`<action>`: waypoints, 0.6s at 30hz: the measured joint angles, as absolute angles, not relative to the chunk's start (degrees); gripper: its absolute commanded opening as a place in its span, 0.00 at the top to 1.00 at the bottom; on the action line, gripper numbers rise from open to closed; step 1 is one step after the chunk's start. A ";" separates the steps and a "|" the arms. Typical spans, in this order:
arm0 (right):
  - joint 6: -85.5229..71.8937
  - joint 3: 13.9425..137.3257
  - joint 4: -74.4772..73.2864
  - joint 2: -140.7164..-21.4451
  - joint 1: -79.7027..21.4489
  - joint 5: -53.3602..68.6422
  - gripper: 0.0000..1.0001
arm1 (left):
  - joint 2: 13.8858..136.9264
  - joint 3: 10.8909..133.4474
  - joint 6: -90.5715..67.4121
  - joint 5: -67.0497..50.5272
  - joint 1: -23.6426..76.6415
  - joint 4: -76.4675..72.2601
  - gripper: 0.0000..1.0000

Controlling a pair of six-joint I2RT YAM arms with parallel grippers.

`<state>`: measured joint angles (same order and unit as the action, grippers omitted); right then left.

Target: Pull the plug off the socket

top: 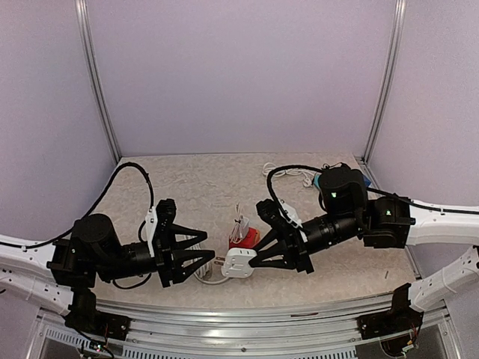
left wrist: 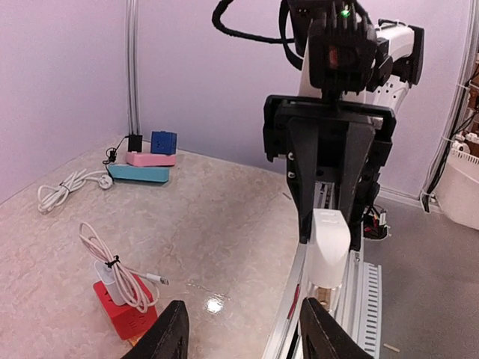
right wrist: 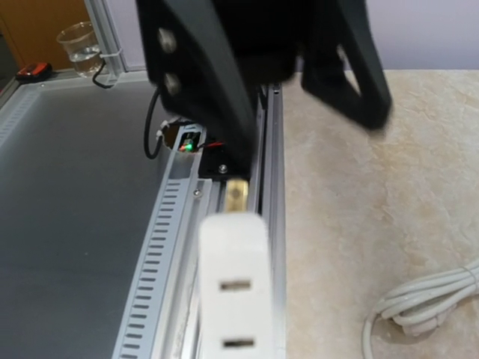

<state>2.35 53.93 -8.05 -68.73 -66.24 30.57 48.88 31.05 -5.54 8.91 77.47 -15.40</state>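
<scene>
My right gripper (top: 254, 258) is shut on a white plug block (top: 239, 263) and holds it over the table's near edge. In the left wrist view its black fingers (left wrist: 299, 187) clamp the white plug (left wrist: 328, 247) on both sides, with bare brass prongs (left wrist: 320, 295) pointing toward my left gripper. The right wrist view shows the plug's slotted face (right wrist: 233, 292) and a brass prong (right wrist: 237, 193) free in the air. My left gripper (top: 209, 247) is open and empty, facing the plug from the left (left wrist: 243, 333). A loose white cord (top: 209, 274) lies below it.
A red socket cube (top: 244, 239) with a white charger and coiled cable (left wrist: 112, 269) stands just behind the plug. Pink (left wrist: 150, 158), blue (left wrist: 163, 140) and teal (left wrist: 138, 173) blocks and a white cable (left wrist: 63, 188) lie at the back right. The metal front rail (right wrist: 263, 149) runs under the plug.
</scene>
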 measured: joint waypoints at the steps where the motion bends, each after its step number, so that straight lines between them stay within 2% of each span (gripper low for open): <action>1: 2.35 53.98 -8.05 -68.82 -66.24 30.70 1.00 | 49.98 31.42 -5.58 9.19 77.43 -14.85 0.50; 7: 2.39 54.54 -8.43 -69.28 -66.24 31.07 1.00 | 54.78 32.58 -5.74 9.32 77.43 -13.63 0.51; 18: 2.39 54.54 -9.32 -69.28 -66.24 29.50 1.00 | 52.21 32.47 -5.52 5.98 77.49 -15.03 0.52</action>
